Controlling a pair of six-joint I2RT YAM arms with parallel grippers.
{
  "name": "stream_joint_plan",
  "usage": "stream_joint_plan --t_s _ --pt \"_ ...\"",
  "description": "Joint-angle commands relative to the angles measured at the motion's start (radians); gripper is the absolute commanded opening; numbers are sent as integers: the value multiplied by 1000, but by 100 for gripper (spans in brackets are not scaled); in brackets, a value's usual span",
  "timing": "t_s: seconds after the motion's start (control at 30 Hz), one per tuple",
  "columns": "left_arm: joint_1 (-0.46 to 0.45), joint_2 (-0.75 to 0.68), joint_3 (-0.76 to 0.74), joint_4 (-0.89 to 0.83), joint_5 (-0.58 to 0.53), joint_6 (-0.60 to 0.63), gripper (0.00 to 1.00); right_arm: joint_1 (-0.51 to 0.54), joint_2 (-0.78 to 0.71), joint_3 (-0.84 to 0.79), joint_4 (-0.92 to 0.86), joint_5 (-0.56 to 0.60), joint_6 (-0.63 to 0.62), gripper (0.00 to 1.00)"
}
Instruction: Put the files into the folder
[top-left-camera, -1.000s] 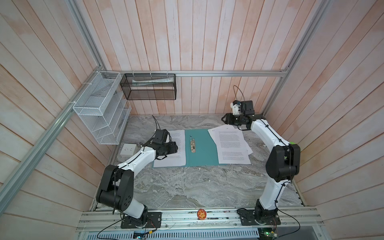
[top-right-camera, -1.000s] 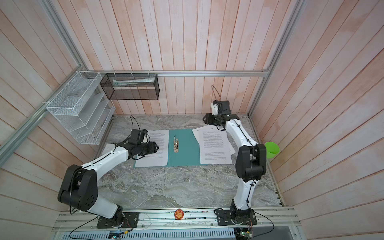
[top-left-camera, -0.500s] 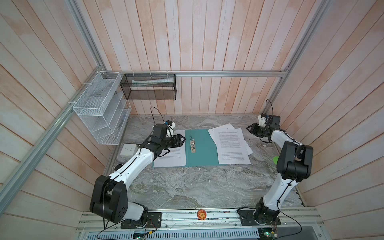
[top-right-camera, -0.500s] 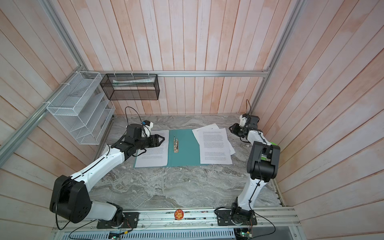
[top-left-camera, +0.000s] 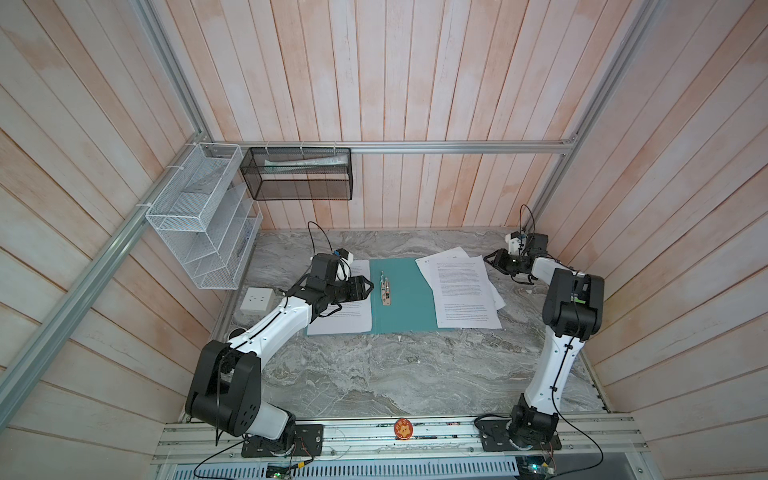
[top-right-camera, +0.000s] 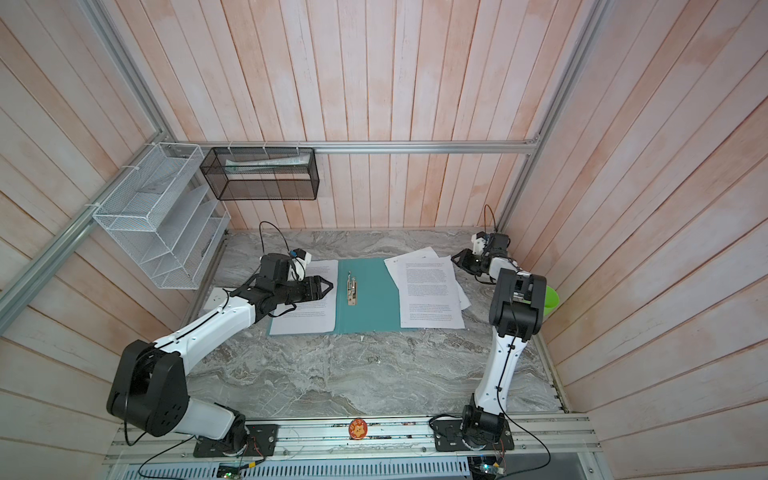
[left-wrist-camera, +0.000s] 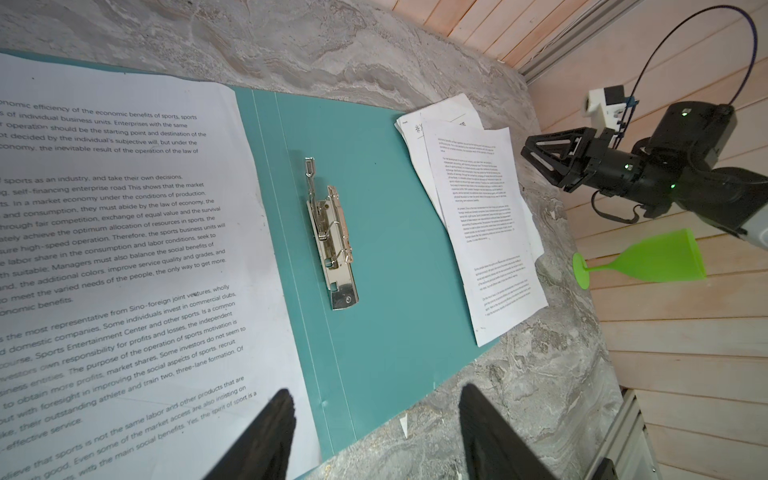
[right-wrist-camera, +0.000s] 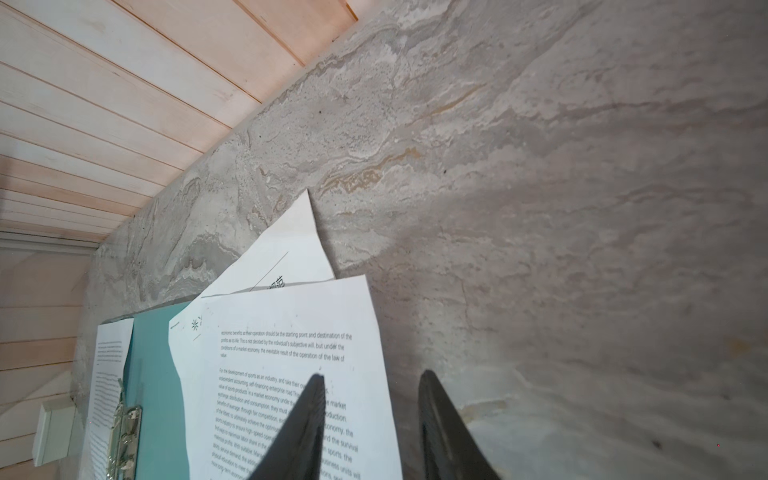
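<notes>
Jaws parted and empty on both arms; right gripper (top-left-camera: 492, 264) is nearer the loose files (top-left-camera: 463, 291), at its 8 o'clock, lengthwise 12-to-6.

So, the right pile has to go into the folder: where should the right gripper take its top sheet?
Probably by the right edge of the top sheet, near the far corner, with the right gripper coming in low from the right. The sheet lies flat, and that edge reaches past the folder over the table, facing the open jaws.
</notes>
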Motion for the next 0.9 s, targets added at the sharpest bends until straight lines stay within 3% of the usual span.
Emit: stream_joint_plan --t_s 0.0,0.7,0.87 --pt "-9 20 -13 16 12 -9 65 -3 41 38 -24 -43 -10 36" --pt "-10 39 -21 10 -1 -23 65 12 135 100 36 -212 53 29" --pt "-10 47 -21 1 -4 -16 65 24 172 157 -30 -225 20 26"
